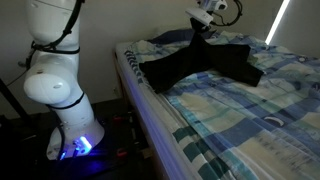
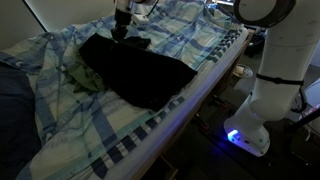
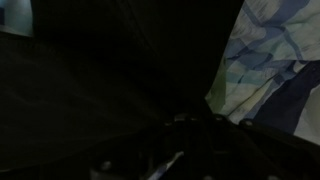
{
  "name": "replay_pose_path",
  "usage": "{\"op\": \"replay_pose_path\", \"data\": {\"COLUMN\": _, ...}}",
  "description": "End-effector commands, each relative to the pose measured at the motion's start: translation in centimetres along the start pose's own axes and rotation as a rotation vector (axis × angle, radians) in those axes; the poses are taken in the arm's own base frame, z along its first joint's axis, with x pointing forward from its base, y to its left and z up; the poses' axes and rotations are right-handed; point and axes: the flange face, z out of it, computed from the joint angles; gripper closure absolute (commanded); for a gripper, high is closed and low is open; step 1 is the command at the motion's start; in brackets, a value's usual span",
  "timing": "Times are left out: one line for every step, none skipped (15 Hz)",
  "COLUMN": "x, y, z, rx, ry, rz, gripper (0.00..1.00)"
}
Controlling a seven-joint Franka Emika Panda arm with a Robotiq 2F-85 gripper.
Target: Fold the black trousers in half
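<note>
One garment matters here: the limp, matte black trousers, lying on the bed over its blue-and-white plaid cotton bedsheet.

Reading from the left in an exterior view, the white, rounded robot arm stands on the floor well to the left of the trousers, with a small blue light glowing at its foot. Over the middle of the trousers I see the claw, and the black fabric rises to it in a tent-like peak. From that I take the claw to be pinched onto a fold of the cloth. To the right of the trousers, only plaid sheet runs on.

From the opposite side, a crumpled greenish patch touches the left edge of the trousers. The claw sits at their far edge, and the arm stands to their right, beyond the bed's rim.

On my wrist feed, black fabric fills the left and centre, and plaid sheet shows at the right. The fingers themselves are too dark there to make out.
</note>
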Motion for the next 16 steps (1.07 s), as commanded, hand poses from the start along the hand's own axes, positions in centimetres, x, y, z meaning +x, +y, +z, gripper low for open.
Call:
{"op": "replay_pose_path", "data": {"x": -0.9, "y": 0.8, "z": -1.9, "rx": -0.005, "ry": 0.022, "rz": -0.020, "gripper": 0.99}}
{"op": "replay_pose_path", "data": {"x": 0.1, "y": 0.0, "z": -0.2, "rx": 0.000, "ry": 0.000, "rz": -0.004, "gripper": 0.95}}
{"op": "replay_pose_path", "data": {"x": 0.0, "y": 0.4, "z": -0.5, "rx": -0.003, "ry": 0.004, "rz": -0.008, "gripper": 0.95}}
{"op": "replay_pose_path", "data": {"x": -0.1, "y": 0.8, "z": -0.8, "rx": -0.006, "ry": 0.008, "rz": -0.006, "gripper": 0.95}}
{"op": "replay_pose_path", "data": {"x": -0.2, "y": 1.2, "z": -1.1, "rx": -0.008, "ry": 0.012, "rz": -0.004, "gripper": 0.95}}
{"op": "replay_pose_path", "data": {"x": -0.3, "y": 1.4, "z": -1.3, "rx": -0.010, "ry": 0.015, "rz": -0.006, "gripper": 0.95}}
{"op": "replay_pose_path", "data": {"x": -0.5, "y": 2.0, "z": -1.3, "rx": -0.011, "ry": 0.025, "rz": 0.011, "gripper": 0.99}}
{"op": "replay_pose_path", "data": {"x": -0.2, "y": 2.0, "z": -1.0, "rx": -0.015, "ry": 0.024, "rz": 0.014, "gripper": 0.99}}
{"op": "replay_pose_path", "data": {"x": 0.2, "y": 1.7, "z": -0.4, "rx": -0.018, "ry": 0.019, "rz": 0.009, "gripper": 0.99}}
{"op": "replay_pose_path", "data": {"x": 0.6, "y": 1.4, "z": 0.3, "rx": -0.019, "ry": 0.015, "rz": 0.004, "gripper": 0.99}}
{"op": "replay_pose_path", "data": {"x": 1.0, "y": 0.9, "z": 1.0, "rx": -0.019, "ry": 0.008, "rz": -0.001, "gripper": 0.99}}
{"op": "replay_pose_path", "data": {"x": 1.6, "y": 0.4, "z": 1.8, "rx": -0.018, "ry": 0.001, "rz": -0.013, "gripper": 0.99}}
{"op": "replay_pose_path", "data": {"x": 2.1, "y": -0.2, "z": 2.6, "rx": -0.016, "ry": -0.007, "rz": -0.028, "gripper": 0.99}}
{"op": "replay_pose_path", "data": {"x": 2.6, "y": -0.8, "z": 3.3, "rx": -0.018, "ry": -0.017, "rz": -0.037, "gripper": 0.99}}
{"op": "replay_pose_path", "data": {"x": 3.2, "y": -1.7, "z": 4.2, "rx": -0.020, "ry": -0.028, "rz": -0.053, "gripper": 0.99}}
{"op": "replay_pose_path", "data": {"x": 3.7, "y": -2.6, "z": 5.1, "rx": -0.027, "ry": -0.038, "rz": -0.065, "gripper": 0.99}}
